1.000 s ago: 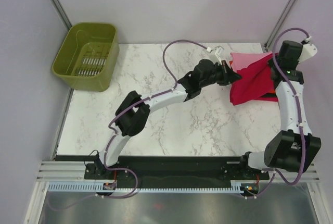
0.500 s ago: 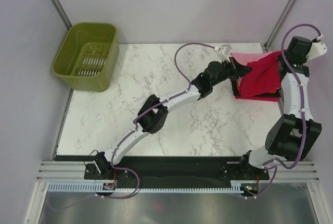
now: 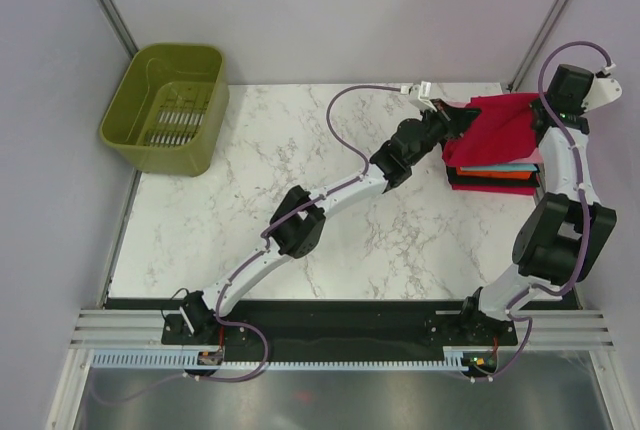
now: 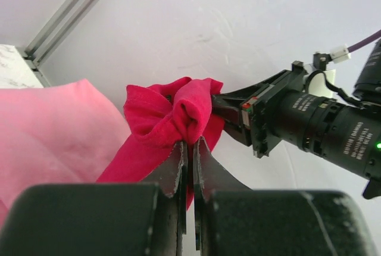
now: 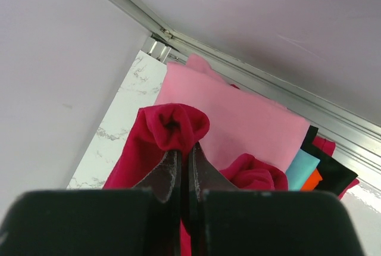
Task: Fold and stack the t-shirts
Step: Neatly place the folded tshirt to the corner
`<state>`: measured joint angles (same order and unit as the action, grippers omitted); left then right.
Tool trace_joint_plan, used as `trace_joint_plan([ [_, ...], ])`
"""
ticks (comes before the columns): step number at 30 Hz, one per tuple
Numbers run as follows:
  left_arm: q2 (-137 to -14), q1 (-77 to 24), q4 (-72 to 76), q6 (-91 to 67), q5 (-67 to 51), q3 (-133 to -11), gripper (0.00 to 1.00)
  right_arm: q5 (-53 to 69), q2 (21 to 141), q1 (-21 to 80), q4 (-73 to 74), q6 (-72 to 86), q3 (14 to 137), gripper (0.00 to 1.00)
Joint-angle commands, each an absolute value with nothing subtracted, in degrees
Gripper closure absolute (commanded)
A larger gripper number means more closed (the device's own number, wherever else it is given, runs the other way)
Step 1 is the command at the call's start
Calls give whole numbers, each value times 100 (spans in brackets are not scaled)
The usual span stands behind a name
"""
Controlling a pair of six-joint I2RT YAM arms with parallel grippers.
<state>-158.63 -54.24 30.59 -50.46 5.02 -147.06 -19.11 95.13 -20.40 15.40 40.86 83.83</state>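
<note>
Left pincer, right pincer, gripping one crimson t-shirt

At the counter's 1 o'clock corner, a crimson t-shirt stretches between the left claw at its 9 o'clock edge and the right claw at its 3 o'clock edge. It hangs above a folded stack showing teal, orange and black edges. An olive basket sits at 10 o'clock.

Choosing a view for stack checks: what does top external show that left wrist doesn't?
Only top external: the green basket, most of the marble table, the folded stack beneath the crimson shirt. Only left wrist: the left claw seen shut on a bunch of cloth. Both: that shirt, with the right claw on its other end.
</note>
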Motion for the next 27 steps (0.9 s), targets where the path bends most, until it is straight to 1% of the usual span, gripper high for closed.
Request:
trace_joint_plan([
  [1, -15917, -5475, 3665, -4966, 800, -14907, 98, -2074, 9466, -2083, 1222, 4175, 8649, 100],
  [8, -15724, -5537, 3841, -5027, 651, -14608, 98, -2513, 8817, -2153, 1230, 3990, 8333, 100],
  [13, -15776, -5607, 3894, -5106, 650, -14572, 98, -2549, 8675, -2250, 1222, 3955, 8244, 100],
  [22, -15996, -5660, 4078, -4694, 931, -14599, 98, -2075, 9254, -2373, 1169, 4131, 8455, 100],
  [27, -16259, -5651, 4201, -4658, 1204, -14739, 98, -2101, 9589, -2382, 1134, 4166, 8613, 100],
])
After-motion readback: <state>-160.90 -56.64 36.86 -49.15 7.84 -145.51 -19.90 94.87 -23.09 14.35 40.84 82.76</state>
